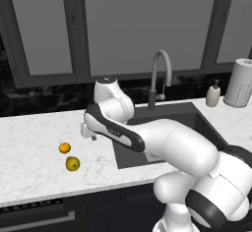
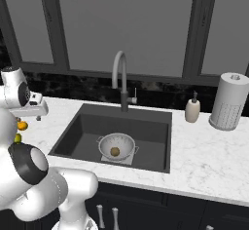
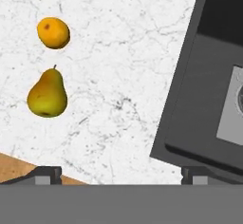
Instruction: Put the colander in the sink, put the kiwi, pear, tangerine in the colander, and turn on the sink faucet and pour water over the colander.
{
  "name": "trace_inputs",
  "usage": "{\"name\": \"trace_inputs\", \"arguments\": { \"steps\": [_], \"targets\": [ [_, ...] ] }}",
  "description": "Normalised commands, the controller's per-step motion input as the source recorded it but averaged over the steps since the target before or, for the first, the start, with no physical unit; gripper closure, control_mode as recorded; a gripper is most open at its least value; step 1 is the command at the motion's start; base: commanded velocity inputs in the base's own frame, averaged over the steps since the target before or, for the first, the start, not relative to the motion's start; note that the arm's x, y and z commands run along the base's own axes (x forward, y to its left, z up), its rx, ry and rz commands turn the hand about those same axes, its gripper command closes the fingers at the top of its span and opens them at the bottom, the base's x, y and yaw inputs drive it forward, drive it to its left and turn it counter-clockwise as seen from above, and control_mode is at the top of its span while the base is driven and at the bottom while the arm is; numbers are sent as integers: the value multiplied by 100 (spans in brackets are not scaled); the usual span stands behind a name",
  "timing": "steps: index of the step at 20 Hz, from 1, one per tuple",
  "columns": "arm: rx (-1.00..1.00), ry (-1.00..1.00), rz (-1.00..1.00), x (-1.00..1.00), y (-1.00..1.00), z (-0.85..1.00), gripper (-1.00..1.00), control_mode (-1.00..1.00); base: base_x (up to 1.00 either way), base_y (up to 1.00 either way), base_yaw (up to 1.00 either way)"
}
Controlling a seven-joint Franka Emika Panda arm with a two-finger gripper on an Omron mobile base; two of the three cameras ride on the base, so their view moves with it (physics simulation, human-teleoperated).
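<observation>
A: State the current condition.

B: The colander (image 2: 116,146) sits on the floor of the sink (image 2: 87,126), with the kiwi (image 2: 115,151) inside it. The pear (image 3: 46,95) and the tangerine (image 3: 53,32) lie on the bench (image 3: 123,52), near each other but apart, to the left of the sink. The fingers (image 3: 121,174) are spread fully wide and hold nothing; they hang above the bench between the fruit and the sink edge. The sink faucet (image 2: 120,78) stands behind the basin.

A: What failure modes apply?

B: Three, by judgement. First, both fruits are rounded; an off-centre closure could squeeze one sideways and roll it along the bench, possibly toward the front edge. Second, the two fruits lie close together; a descent onto one may nudge the other. Third, the pear is tapered; a grip on its narrow neck may slip during the carry.

A: And at release?

B: A high release over the colander could bounce the fruit out into the basin.
</observation>
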Motion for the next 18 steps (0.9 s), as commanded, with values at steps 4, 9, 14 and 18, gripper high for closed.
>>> {"name": "trace_inputs", "arguments": {
  "steps": [4, 9, 14, 18],
  "targets": [
    [6, 2, -1, 10, 66, -19, -100, -100, 0, 0, 0],
    [10, 0, -5, 10, 46, -17, -100, -100, 0, 0, 0],
    [5, -2, -9, 16, 49, -29, -100, -100, 0, 0, 0],
    [0, -8, -13, 25, 37, -34, -100, -100, 0, 0, 0]
  ]
}}
